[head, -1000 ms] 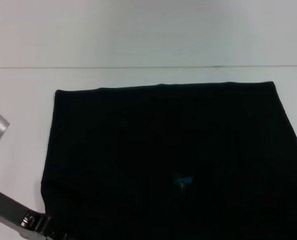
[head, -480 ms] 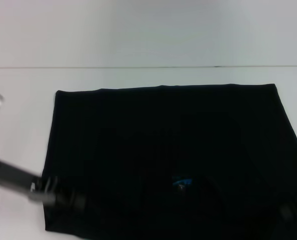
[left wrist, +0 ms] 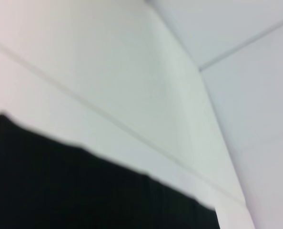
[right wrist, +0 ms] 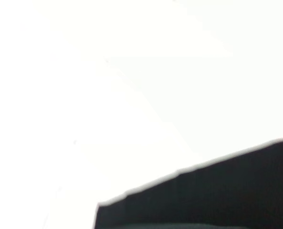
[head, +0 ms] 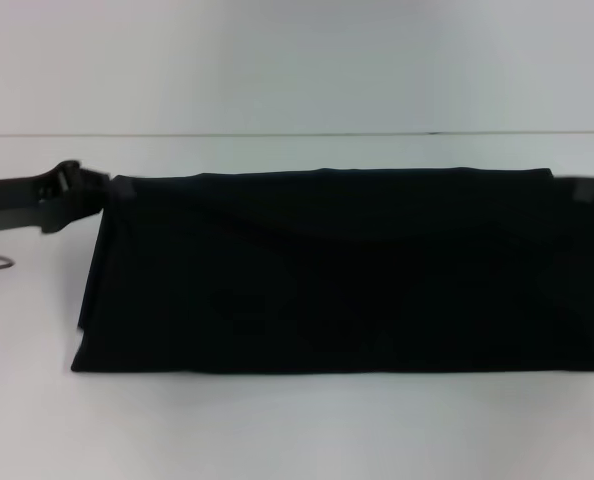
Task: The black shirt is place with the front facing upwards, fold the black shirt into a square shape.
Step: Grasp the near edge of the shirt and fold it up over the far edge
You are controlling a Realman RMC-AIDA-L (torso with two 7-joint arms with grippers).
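White counter [head: 277,430] carries the black shirt [head: 337,270], folded double. Left hand [head: 72,190], right hand [head: 587,190] at far corners; both grip the cloth. Recommend matching edges squarely before release.

White table [head: 297,430] meets what looks like a plain pale wall [head: 297,60].

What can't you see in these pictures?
- Shirt front: folded under in the head view, so no letters or label show.
- Left gripper fingers: dark against the shirt corner, head view.
- Right gripper: blurred and cut by the head view's edge.
- Wrist views: mostly cloth and pale wall.
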